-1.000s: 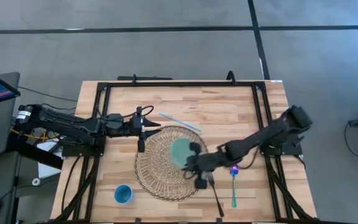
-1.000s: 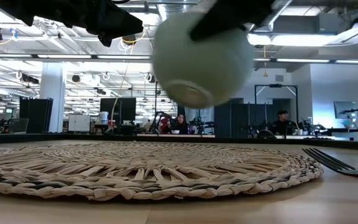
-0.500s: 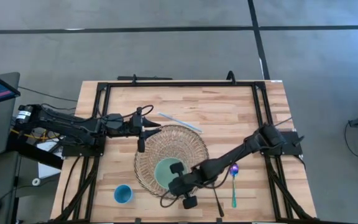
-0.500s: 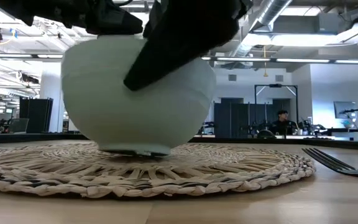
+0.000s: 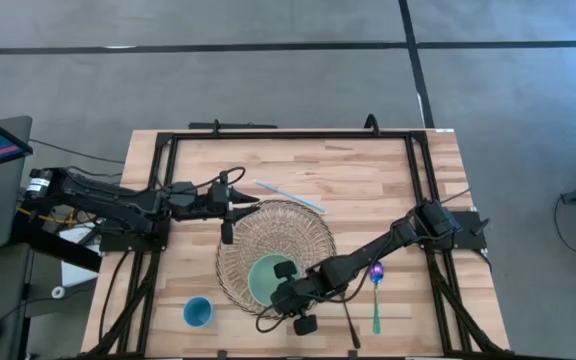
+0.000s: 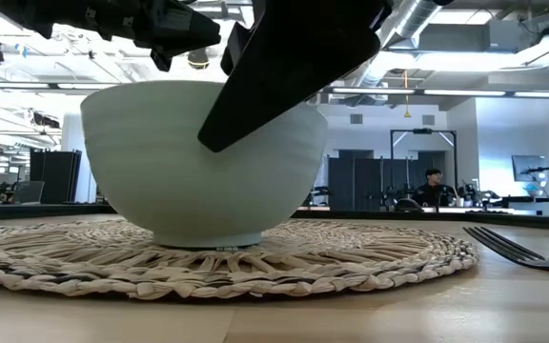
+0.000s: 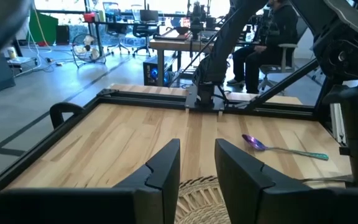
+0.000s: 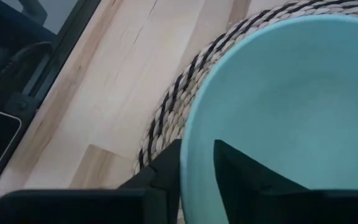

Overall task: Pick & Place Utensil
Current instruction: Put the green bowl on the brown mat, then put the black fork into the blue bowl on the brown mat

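The right end effector (image 5: 290, 285) is letting go of the rim of the bowl (image 5: 266, 280), now resting on the woven mat (image 5: 298, 235) near the table's (image 5: 368, 170) front edge after hanging in the air a second ago. The left end effector (image 5: 236, 207), fingers slightly apart, is waiting at the mat's far-left rim. The spoon (image 5: 376, 298) is lying untouched toward the front-right corner.

- A small blue cup (image 5: 199, 312) stands on the table (image 5: 368, 170) near its front left corner.
- A pale straw (image 5: 290, 196) lies just beyond the mat.
- A seated person (image 6: 433, 188) shows in the room behind.
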### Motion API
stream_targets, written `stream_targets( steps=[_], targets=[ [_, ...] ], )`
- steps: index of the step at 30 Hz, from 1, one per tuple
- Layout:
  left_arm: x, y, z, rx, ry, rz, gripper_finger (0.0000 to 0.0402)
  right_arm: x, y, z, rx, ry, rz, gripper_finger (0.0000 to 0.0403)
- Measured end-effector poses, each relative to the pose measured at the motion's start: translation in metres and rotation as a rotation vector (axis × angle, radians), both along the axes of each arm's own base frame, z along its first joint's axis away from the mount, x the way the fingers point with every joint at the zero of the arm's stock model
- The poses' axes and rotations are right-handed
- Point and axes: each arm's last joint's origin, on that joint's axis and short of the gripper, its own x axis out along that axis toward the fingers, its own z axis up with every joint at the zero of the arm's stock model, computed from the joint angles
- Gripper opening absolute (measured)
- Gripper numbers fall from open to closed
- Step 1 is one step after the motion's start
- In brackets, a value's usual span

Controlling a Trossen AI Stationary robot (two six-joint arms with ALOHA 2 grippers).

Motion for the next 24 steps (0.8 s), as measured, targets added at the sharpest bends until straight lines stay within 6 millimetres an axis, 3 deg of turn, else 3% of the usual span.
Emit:
stream_targets(
  steps=[15,24],
  targets=[
    [0.0,0.0,0.0,0.0,-0.002,-0.001,0.0101,0.0,0.0,0.001,0.005,-0.001,0.003,0.0163],
    [0.0,0.0,0.0,0.0,-0.002,-0.001,0.0101,-0.001,-0.001,0.01,0.021,-0.023,-0.005,0.017]
  ],
)
